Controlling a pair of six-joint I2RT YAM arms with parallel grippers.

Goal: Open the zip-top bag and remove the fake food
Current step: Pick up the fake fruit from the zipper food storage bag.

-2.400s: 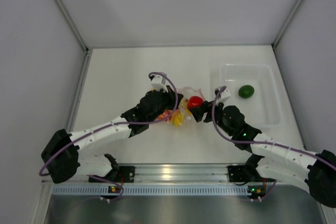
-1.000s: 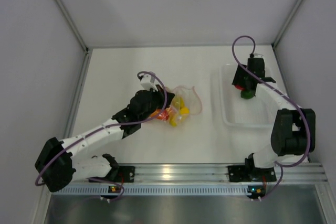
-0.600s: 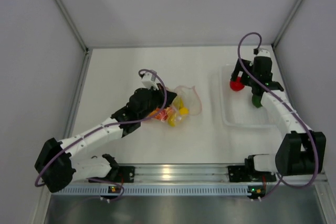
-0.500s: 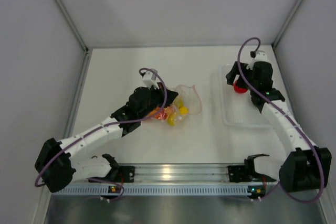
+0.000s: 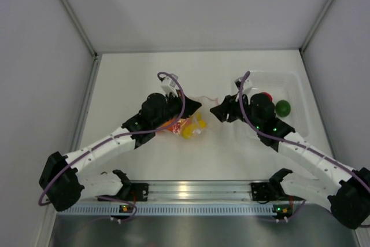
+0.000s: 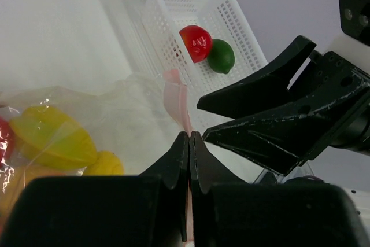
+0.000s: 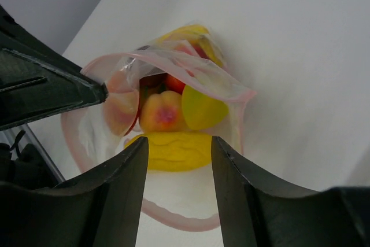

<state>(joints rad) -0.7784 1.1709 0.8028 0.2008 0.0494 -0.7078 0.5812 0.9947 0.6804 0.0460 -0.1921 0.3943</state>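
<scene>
1. Right wrist view looks straight into the open mouth of the zip-top bag (image 7: pixel 191 67). The fake food (image 7: pixel 163 112) sits just inside the pink rim: a peach, a long yellow banana (image 7: pixel 173 153) below it, and a yellow-green piece (image 7: pixel 202 108) beside it.
2. My guess is the step in hand is reaching in for another piece. The approach should be low and centred, with both fingers passing inside the rim rather than riding onto the film.
3. The banana lies nearest the opening and looks the easiest to take. The grip should close on the plastic fruit alone, since any film caught with it would drag the whole bag.
4. The right end effector (image 7: pixel 177 141) is part open and empty. It sits just before the mouth and, as far as I can see, touches nothing.
5. The left end effector (image 6: pixel 189 143) is clenched on the pink zip strip (image 6: pixel 173 93). It should hold that lip up and taut so the mouth does not collapse.
6. The bag lies mid-worktop (image 5: pixel 133 79), between the arms. A red tomato (image 5: pixel 266 95) and a green lime (image 5: pixel 282 107) sit side by side in the clear tray (image 5: pixel 300 85) to the right.
</scene>
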